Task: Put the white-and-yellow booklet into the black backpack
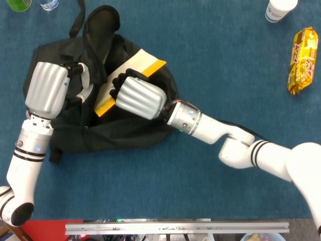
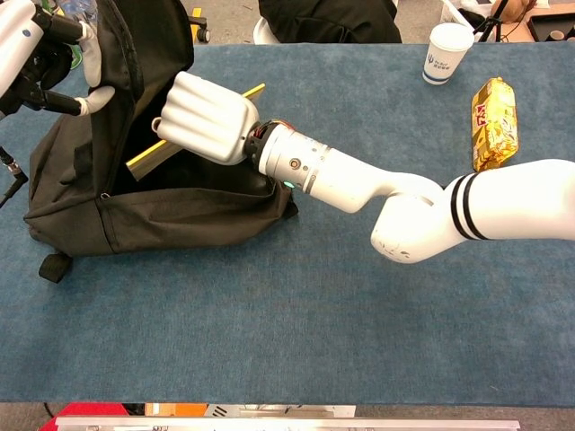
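Right hand (image 1: 138, 97): fingers curling around the white-and-yellow booklet (image 1: 143, 63), gripping it near its middle and angling its lower end down into the mouth of the black backpack (image 1: 125, 133); upper yellow-edged corner is sticking out above the opening. Left hand (image 1: 47, 88): gripping the backpack's rim at the left side, fingers closing on black fabric, lifting the opening wide; in the chest view this hand (image 2: 36, 54) is sitting at the top left corner, partly cut off. Backpack: lying on the blue-carpeted bench (image 1: 210, 45), its body slumping, its mouth gaping toward the right hand. Risk, as a judgement: the booklet's leading edge may be catching on the soft inner wall or lip and buckling rather than sliding in; if the left hand's hold is slipping, the mouth is likely collapsing onto the booklet. Further out: a white paper cup (image 2: 446, 52) bearing a small dark blue mark, too small to read; a gold snack packet (image 2: 493, 123) with red lettering, not legible; a green item (image 1: 16, 4) and a clear glass (image 1: 49, 4) at the far left edge.
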Action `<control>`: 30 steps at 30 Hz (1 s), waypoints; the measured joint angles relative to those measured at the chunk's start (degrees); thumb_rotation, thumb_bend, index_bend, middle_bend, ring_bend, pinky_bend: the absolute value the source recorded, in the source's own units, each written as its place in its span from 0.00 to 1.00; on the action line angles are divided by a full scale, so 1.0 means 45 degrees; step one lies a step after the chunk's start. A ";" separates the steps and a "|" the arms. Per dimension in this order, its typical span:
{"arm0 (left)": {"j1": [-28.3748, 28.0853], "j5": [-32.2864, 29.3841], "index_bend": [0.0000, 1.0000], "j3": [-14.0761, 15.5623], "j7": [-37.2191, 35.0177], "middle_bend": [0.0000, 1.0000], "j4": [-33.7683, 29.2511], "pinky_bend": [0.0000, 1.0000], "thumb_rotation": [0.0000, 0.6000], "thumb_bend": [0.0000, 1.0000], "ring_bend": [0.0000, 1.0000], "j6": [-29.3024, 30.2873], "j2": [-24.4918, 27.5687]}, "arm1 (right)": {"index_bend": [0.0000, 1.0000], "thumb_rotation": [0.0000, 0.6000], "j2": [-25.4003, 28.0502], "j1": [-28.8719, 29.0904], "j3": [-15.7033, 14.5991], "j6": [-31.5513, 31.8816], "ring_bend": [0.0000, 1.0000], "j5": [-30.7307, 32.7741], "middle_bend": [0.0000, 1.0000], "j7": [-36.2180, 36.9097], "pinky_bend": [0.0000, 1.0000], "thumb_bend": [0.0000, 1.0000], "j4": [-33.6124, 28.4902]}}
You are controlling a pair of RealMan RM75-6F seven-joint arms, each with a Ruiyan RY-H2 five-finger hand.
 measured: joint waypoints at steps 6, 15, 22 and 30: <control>-0.0001 -0.0033 0.71 -0.0007 0.0138 0.81 -0.0137 1.00 1.00 0.41 0.87 -0.0033 0.0051 | 0.89 1.00 -0.0617 0.0455 -0.0008 0.0002 0.69 0.0120 0.71 0.0330 0.82 0.44 0.0979; -0.0017 -0.0068 0.71 0.0002 0.0330 0.81 -0.0326 1.00 1.00 0.41 0.87 -0.0101 0.0060 | 0.89 1.00 -0.1388 0.1035 -0.0247 0.0000 0.69 0.0170 0.71 0.0871 0.82 0.44 0.2116; 0.0005 -0.0088 0.71 0.0003 0.0501 0.81 -0.0441 1.00 1.00 0.41 0.87 -0.0086 0.0102 | 0.89 1.00 -0.1784 0.1176 -0.0476 0.0223 0.69 0.0220 0.71 0.1689 0.82 0.43 0.2656; 0.0040 -0.0053 0.71 0.0021 0.0584 0.81 -0.0500 1.00 1.00 0.41 0.87 -0.0038 0.0122 | 0.89 1.00 -0.1974 0.1141 -0.0938 0.0710 0.69 0.0130 0.71 0.3003 0.82 0.43 0.3087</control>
